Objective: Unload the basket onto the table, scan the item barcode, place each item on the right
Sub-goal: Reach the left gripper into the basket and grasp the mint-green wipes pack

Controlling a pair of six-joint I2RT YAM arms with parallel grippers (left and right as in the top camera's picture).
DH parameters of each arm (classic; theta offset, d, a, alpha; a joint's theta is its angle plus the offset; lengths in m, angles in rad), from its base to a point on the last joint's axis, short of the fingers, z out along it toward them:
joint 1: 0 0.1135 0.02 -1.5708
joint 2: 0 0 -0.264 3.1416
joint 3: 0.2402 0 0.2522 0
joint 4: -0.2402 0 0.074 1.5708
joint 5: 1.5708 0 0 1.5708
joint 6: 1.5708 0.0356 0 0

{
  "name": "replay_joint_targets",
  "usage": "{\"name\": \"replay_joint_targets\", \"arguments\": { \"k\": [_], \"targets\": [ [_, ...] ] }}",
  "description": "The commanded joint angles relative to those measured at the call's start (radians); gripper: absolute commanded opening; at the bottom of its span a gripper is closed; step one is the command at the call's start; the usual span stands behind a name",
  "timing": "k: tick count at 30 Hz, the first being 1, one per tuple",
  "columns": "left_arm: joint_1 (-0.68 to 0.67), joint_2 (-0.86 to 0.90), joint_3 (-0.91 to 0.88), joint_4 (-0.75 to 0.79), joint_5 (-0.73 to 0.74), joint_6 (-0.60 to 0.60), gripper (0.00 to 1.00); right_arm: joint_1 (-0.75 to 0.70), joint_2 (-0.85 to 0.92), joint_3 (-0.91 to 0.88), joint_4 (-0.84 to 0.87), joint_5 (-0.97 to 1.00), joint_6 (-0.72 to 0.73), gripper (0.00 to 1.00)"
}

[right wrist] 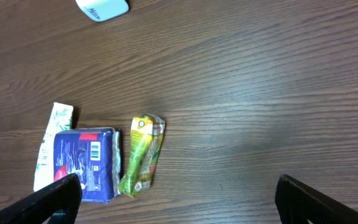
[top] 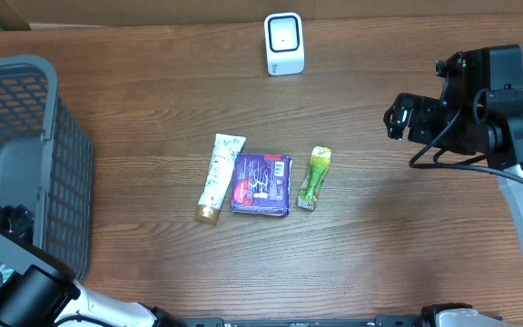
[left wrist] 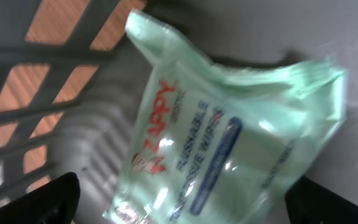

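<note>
In the left wrist view a pale green pack of wipes lies on the grey floor of the basket. My left gripper hangs open just over it, one dark fingertip on each side, neither touching the pack. The white scanner stands at the table's far edge. My right gripper is open and empty over bare wood at the right. To its left lie a white tube, a purple pack with a barcode facing up, and a green sachet. The right wrist view shows the purple pack and the sachet.
The dark grey mesh basket fills the table's left side, and my left arm reaches into it from the bottom left. The basket's slatted wall stands close to the wipes. Bare wood lies right of the three items.
</note>
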Motion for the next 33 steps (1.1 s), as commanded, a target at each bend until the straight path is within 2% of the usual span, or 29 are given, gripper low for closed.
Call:
{"name": "replay_joint_targets", "arguments": {
  "k": [1,3,4,5,7,9,12,13,20,24,33],
  "targets": [
    [0.003,0.005,-0.054,0.032,0.068,0.019,0.94,0.004,0.003,0.021,0.003,0.009,-0.001,1.0],
    [0.006,0.005,-0.078,0.06,0.068,0.019,0.85,0.004,0.003,0.021,0.003,0.009,-0.001,1.0],
    [0.007,0.005,-0.091,0.075,0.068,0.018,0.76,0.004,0.003,0.021,0.003,0.009,-0.001,1.0],
    [0.006,0.005,-0.105,0.09,0.072,0.018,0.51,0.004,0.003,0.021,0.003,0.009,-0.001,1.0],
    [0.006,0.005,-0.123,0.108,0.082,0.009,0.28,0.004,0.003,0.021,0.003,0.009,-0.001,1.0],
    [0.003,0.005,-0.131,0.121,0.106,-0.002,0.17,0.004,0.003,0.021,0.003,0.009,-0.001,1.0],
    [0.003,0.005,-0.131,0.127,0.158,-0.005,0.11,0.004,0.003,0.021,0.003,0.009,-0.001,1.0],
    [0.003,0.005,-0.131,0.127,0.178,-0.005,0.06,0.004,0.003,0.021,0.003,0.009,-0.001,1.0],
    [-0.023,0.005,-0.118,0.132,0.35,-0.005,0.04,0.004,0.003,0.021,0.003,0.009,-0.001,1.0],
    [-0.078,0.001,-0.029,0.079,0.397,-0.019,0.04,0.004,0.003,0.021,0.003,0.009,-0.001,1.0],
    [-0.206,-0.005,0.477,-0.226,0.397,-0.038,0.04,0.004,0.003,0.021,0.01,0.009,-0.001,1.0]
  ]
}}
